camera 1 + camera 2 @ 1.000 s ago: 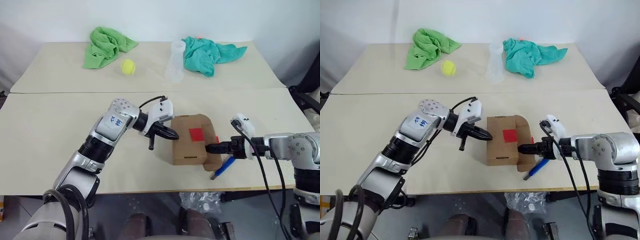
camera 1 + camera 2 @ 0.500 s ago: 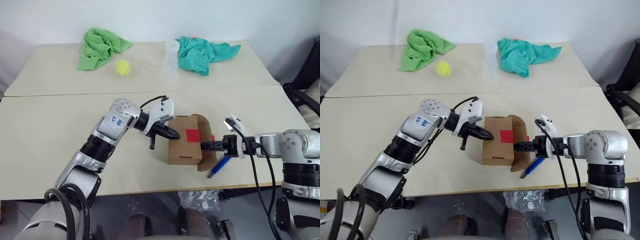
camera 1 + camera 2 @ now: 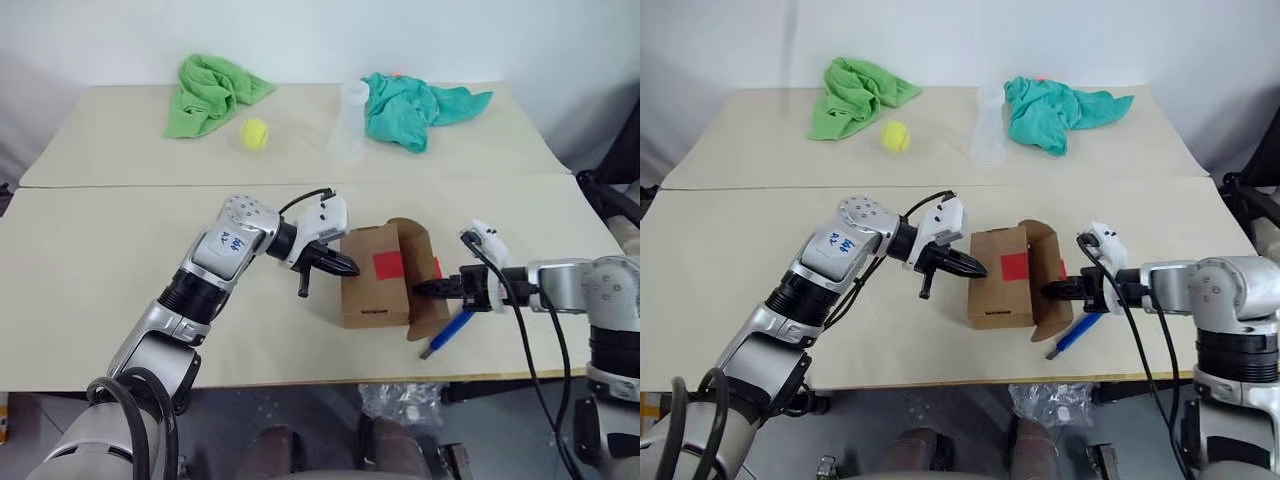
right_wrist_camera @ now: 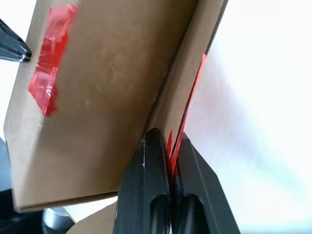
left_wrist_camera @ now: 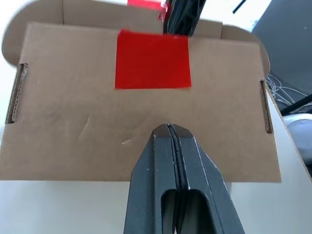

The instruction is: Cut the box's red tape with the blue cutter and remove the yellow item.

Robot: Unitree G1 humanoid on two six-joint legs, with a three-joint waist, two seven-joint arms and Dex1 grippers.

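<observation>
Cardboard of the box (image 3: 375, 290) looks thin, light and stiff along its creases, so it will probably slide or tip under a one-sided pull and dent under hard pressure. The box sits on the near table (image 3: 90, 290), at centre, with its lid raised at the 3 o'clock side. One patch of red tape (image 3: 389, 265) lies on the brown top face; a second strip shows at the lid edge in the right wrist view. The right gripper (image 3: 436, 289) reaches in from 3 o'clock and is clamped on the thin lid flap at its taped edge, fingers together on the cardboard. That edge is judged the best hold, since the flap hinges freely and needs little force. The left gripper (image 3: 345, 268) is closed on nothing, its tip on or just over the box's top face near the 9 o'clock edge, apparently bracing it. The cutter (image 3: 445, 334) lies on the table at 4 o'clock from the box, just below the right gripper, slim and smooth, likely to roll or slip; take it across the middle of its barrel. The yellow item cannot be made out inside the box. Blue handwritten marks on the left arm's grey shell are too small to read; no label or print is visible on the box.
</observation>
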